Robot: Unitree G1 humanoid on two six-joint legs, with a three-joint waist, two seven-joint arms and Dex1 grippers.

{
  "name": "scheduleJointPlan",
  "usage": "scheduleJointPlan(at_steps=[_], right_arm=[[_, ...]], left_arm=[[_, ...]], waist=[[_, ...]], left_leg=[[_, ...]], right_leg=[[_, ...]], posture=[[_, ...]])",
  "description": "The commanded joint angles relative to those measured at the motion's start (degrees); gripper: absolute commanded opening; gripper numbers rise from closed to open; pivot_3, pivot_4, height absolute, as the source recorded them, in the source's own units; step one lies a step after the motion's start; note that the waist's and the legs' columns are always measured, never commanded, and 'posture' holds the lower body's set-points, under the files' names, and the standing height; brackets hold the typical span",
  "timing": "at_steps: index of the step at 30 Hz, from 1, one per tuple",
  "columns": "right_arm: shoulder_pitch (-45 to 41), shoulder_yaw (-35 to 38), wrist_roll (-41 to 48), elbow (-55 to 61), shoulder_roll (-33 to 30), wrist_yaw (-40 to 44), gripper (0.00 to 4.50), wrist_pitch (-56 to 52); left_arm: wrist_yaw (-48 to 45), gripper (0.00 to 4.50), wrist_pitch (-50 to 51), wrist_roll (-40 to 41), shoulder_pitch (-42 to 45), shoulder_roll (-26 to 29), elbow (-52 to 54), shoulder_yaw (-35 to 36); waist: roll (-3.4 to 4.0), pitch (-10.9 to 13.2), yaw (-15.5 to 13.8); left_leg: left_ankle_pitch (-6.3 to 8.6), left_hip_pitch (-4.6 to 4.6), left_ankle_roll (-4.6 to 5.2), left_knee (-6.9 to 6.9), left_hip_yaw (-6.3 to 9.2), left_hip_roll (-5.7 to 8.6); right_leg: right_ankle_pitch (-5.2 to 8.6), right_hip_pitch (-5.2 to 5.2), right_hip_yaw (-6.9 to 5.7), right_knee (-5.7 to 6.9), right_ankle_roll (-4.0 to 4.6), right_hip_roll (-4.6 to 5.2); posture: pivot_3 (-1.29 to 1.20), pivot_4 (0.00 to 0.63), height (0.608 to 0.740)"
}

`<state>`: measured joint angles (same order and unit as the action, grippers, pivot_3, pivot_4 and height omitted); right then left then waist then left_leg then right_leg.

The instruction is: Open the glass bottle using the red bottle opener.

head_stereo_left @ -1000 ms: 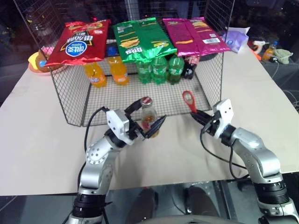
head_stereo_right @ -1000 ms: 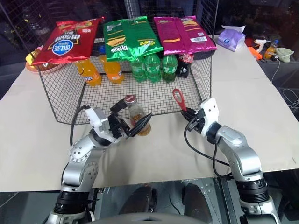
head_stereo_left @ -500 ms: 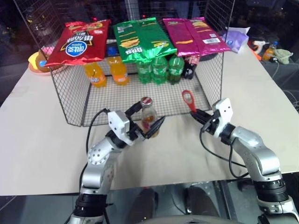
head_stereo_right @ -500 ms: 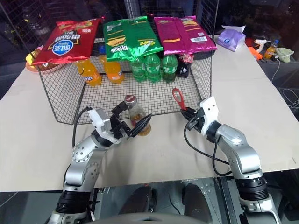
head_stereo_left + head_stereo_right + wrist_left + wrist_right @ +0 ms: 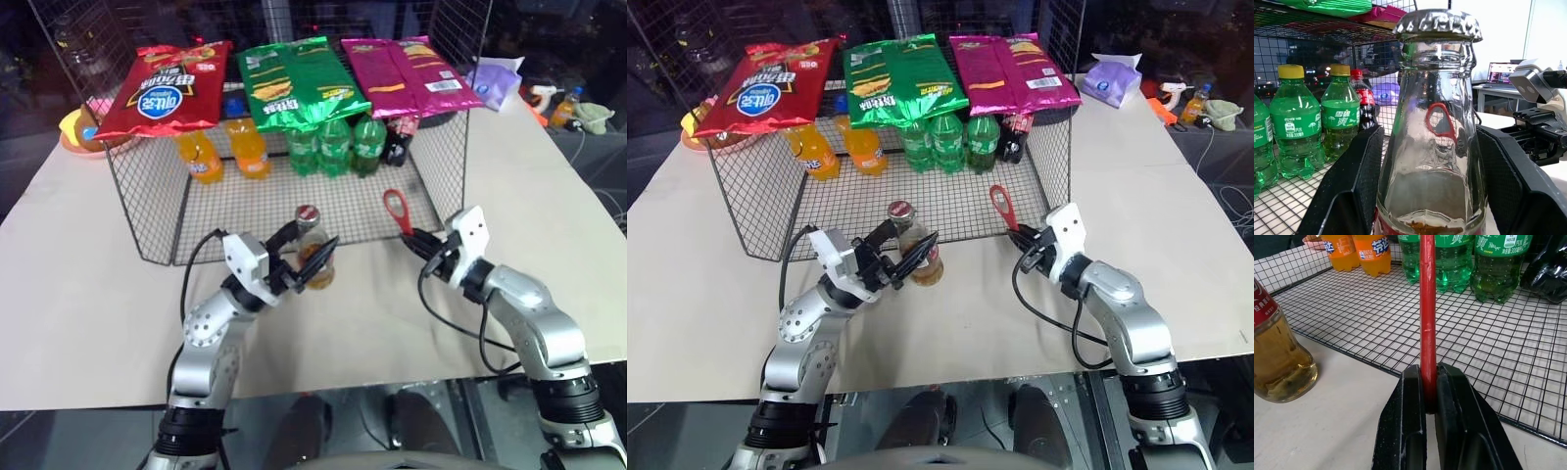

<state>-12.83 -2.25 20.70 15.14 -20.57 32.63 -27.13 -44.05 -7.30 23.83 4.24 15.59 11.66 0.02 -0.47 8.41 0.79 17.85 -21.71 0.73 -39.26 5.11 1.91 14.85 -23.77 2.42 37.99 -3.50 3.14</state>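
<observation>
The glass bottle (image 5: 313, 257) stands upright on the beige table just in front of the wire rack, amber liquid low in it, silver cap (image 5: 1437, 23) on. My left gripper (image 5: 313, 241) reaches in from the left, and its two black fingers (image 5: 1354, 186) press the glass on both sides below the neck. To the right, my right gripper (image 5: 411, 238) is shut on the handle of the red bottle opener (image 5: 396, 209). The opener stands up from the jaws with its ring head on top, about a hand's width right of the bottle. The opener's shaft (image 5: 1427, 308) rises straight between the closed fingers.
A wire mesh rack (image 5: 147, 220) stands behind, with orange soda bottles (image 5: 199, 155), green soda bottles (image 5: 333, 145) and a dark cola bottle (image 5: 398, 142) on its floor. Chip bags (image 5: 294, 78) lie on its top. A purple pack (image 5: 495, 80) sits far right.
My left gripper's fingers have closed in from a wide spread onto the sides of the glass bottle. The right gripper and the opener have stayed where they were.
</observation>
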Motion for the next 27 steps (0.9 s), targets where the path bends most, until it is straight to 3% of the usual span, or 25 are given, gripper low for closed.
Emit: scheduleJointPlan(at_steps=[1, 3, 15, 27], right_arm=[[-1.15, 0.32, 0.04, 1.33, -0.14, 0.49, 0.04, 1.62], [-1.42, 0.23, -0.26, 1.47, -0.29, 0.6, 0.04, 2.06], [-4.71, -4.91, -6.48, 4.76, -0.57, 2.38, 0.04, 12.26], [-8.32, -11.6, -24.69, -2.19, -1.14, -1.13, 0.04, 36.58]], left_arm=[[-0.89, 2.61, -1.11, 1.03, -0.12, 0.11, 0.82, -0.02], [-0.78, 2.27, -1.23, 0.78, -0.11, 0.05, 0.73, 0.0], [-0.24, 2.24, -2.07, 0.08, 0.62, -0.54, -0.08, -0.39], [-0.15, 2.24, -2.25, -0.29, 1.84, -1.3, -1.16, -1.02]], waist=[[0.0, 0.0, 0.0], [0.0, 0.0, 0.0], [0.0, 0.0, 0.02], [0.0, 0.0, -0.02]], left_leg=[[0.0, 0.0, 0.0, 0.0, 0.0, 0.0], [0.0, 0.0, 0.0, 0.0, 0.0, 0.0], [0.0, 0.0, 0.0, 0.0, 0.01, 0.0], [0.0, 0.01, -0.01, -0.01, 0.0, 0.01]], right_leg=[[0.0, 0.0, 0.0, 0.0, 0.0, 0.0], [0.0, 0.0, 0.0, 0.0, 0.0, 0.0], [0.0, 0.0, -0.01, 0.0, 0.0, 0.0], [0.0, 0.0, -0.02, -0.01, 0.0, 0.0]], posture=[[0.0, 0.15, 0.74], [0.0, 0.15, 0.74], [0.0, 0.15, 0.74], [0.0, 0.15, 0.74]])
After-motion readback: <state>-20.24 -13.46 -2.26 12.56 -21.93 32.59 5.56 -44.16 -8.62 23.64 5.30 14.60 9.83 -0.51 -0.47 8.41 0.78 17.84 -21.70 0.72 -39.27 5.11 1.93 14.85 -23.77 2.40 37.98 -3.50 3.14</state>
